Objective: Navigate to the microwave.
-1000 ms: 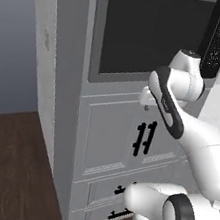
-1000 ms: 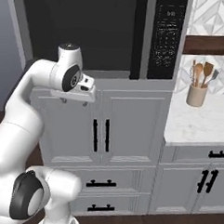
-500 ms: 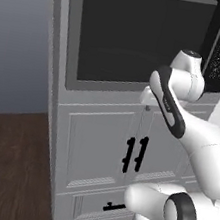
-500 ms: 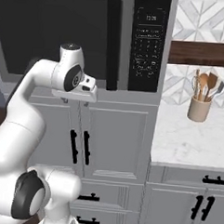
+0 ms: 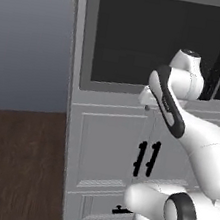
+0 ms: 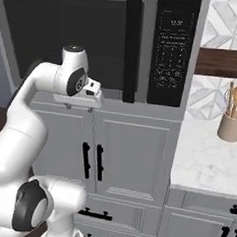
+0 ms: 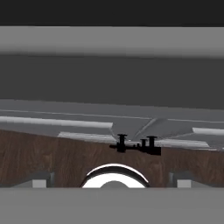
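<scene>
The microwave [image 5: 159, 39] is a large boxy built-in unit set into a tall gray cabinet column, directly ahead of the arm and just above the level of its hand. Its wide glossy black glass door [image 6: 65, 39] sits in a gray frame, with a vertical black handle bar [image 6: 132, 47] along the door's right edge and, right of that, a black control panel [image 6: 172, 49] with faint white markings and a small lit display near its top. The gripper [image 6: 84, 100] hangs close in front of the frame's lower edge, below the glass and left of the handle bar, pointing down; its fingers are too small and hidden by the white hand to tell whether they are spread or closed. Below the gripper are two gray cabinet doors [image 6: 133, 158] with a pair of vertical black pulls [image 6: 92, 161], and drawers [image 6: 110, 218] beneath those. In the hand view the camera looks down the cabinet front to black drawer pulls [image 7: 135, 145] and a dark wood floor [image 7: 52, 157]. Well off to the gripper's right lies a pale counter [image 6: 206, 164] with a beige utensil holder [image 6: 231, 127] holding wooden spoons.
</scene>
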Tool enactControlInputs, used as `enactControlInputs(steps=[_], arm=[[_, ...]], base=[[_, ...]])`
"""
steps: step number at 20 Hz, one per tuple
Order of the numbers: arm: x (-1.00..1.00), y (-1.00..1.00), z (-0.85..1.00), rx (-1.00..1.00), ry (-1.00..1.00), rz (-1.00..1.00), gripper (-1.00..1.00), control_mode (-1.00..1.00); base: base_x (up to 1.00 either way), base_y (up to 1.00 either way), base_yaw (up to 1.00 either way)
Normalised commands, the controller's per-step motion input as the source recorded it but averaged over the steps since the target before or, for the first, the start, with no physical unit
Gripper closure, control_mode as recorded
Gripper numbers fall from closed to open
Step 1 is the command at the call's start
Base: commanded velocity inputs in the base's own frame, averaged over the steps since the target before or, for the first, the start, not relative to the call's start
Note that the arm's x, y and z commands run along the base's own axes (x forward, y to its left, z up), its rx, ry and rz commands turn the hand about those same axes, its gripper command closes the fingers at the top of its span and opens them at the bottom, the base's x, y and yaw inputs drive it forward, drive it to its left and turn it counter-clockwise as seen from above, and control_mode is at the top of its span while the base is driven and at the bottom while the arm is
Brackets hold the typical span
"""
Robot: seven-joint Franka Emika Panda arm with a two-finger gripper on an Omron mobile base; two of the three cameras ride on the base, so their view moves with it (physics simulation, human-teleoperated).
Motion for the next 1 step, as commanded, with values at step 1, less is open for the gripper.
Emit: enactControlInputs(steps=[1], arm=[[0.0,0.0,0.0,0.0,0.0,0.0,-1.0,1.0]], base=[[0.27,-0.25,0.24]])
